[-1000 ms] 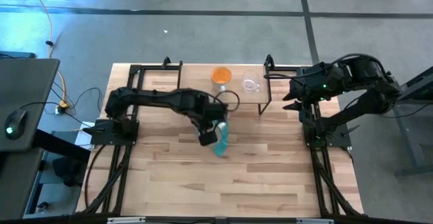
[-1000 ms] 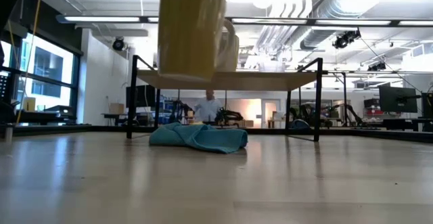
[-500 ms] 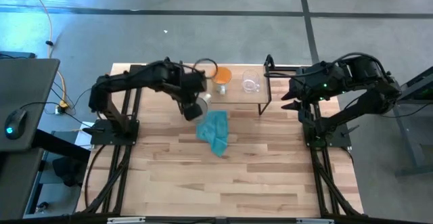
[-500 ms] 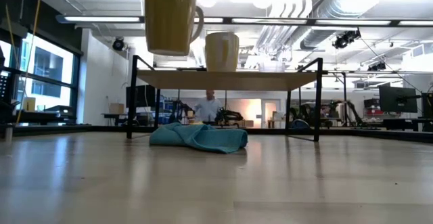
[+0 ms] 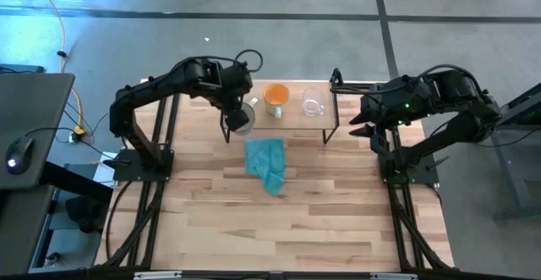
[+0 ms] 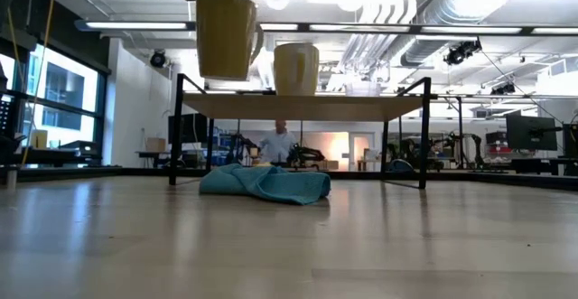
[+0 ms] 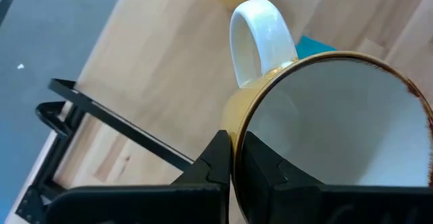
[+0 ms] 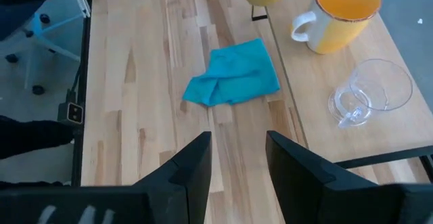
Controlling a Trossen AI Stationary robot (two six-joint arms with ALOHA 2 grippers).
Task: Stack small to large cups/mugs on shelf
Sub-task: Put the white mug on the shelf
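Note:
The large pale yellow-cream mug (image 6: pixel 226 32) hangs in the air over the left end of the shelf (image 6: pixel 361 106), and my left gripper (image 5: pixel 239 115) is shut on it. On the light-wood shelf board (image 5: pixel 292 118) the orange mug (image 5: pixel 276 96) stands on its base, with the clear glass cup (image 5: pixel 314 105) to its right. Both also show in the right wrist view, orange mug (image 8: pixel 338 14) and glass cup (image 8: pixel 369 92). My right gripper (image 5: pixel 362 121) waits open beside the shelf's right end. My left gripper (image 7: pixel 233 153) pinches the large mug's rim (image 7: pixel 237 126) a short way round from the handle (image 7: pixel 260 38), one finger inside (image 7: pixel 260 173) and one outside (image 7: pixel 216 163). It comes from above. The mug hangs upright, lifted clear above the shelf board.
A crumpled teal cloth (image 5: pixel 267 163) lies on the wooden table just in front of the shelf, also seen as the teal cloth (image 6: pixel 265 183) under the board. The shelf's thin black legs (image 6: pixel 177 127) stand at its corners. Bare tabletop (image 5: pixel 296 221) spreads toward the near edge.
My left gripper has carried the large mug from above the teal cloth toward the table's far edge and slightly left, to a spot over the shelf's left end. The mug has stayed upright and clear of everything. The cloth now lies uncovered.

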